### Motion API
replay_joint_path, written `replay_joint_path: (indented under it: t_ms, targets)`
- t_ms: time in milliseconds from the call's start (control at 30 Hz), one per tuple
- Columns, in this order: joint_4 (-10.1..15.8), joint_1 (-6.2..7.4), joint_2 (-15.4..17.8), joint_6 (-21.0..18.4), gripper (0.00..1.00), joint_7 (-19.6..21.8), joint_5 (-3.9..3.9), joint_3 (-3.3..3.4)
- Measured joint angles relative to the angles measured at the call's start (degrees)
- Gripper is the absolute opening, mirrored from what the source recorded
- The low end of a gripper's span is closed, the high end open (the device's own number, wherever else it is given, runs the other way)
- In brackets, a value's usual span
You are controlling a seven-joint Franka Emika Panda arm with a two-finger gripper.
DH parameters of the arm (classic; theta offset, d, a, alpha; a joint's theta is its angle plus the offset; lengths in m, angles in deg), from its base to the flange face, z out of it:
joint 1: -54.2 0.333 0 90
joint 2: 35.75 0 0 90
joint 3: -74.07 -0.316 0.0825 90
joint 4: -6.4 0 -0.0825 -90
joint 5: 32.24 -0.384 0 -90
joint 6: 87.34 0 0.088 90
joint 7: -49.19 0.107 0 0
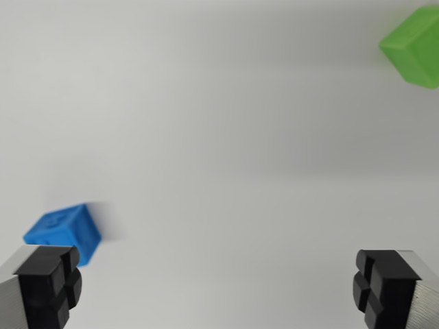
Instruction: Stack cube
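Gripper (218, 288): spread wide, fingers at the bottom corners, nothing between them.
Blue cube (63, 233): on the white table (219, 137), just above the finger on the wrist view's left.
Green cube (413, 46): top right corner, partly cut off, well apart from the blue one.

The gripper (218, 288) had two brushed silver metal fingers (15, 295), each tipped with a black rubber pad (49, 284) grooved into blocky square sections.
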Motion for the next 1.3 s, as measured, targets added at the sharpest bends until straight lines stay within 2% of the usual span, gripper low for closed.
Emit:
replay_joint_path:
  t_ms: [700,1300]
  targets:
    - [0.49,0.00,0.01,0.29,1.00,0.00,0.00,-0.11]
    - [4.58,0.42,1.11,3.48,1.00,0.29,0.00,-1.02]
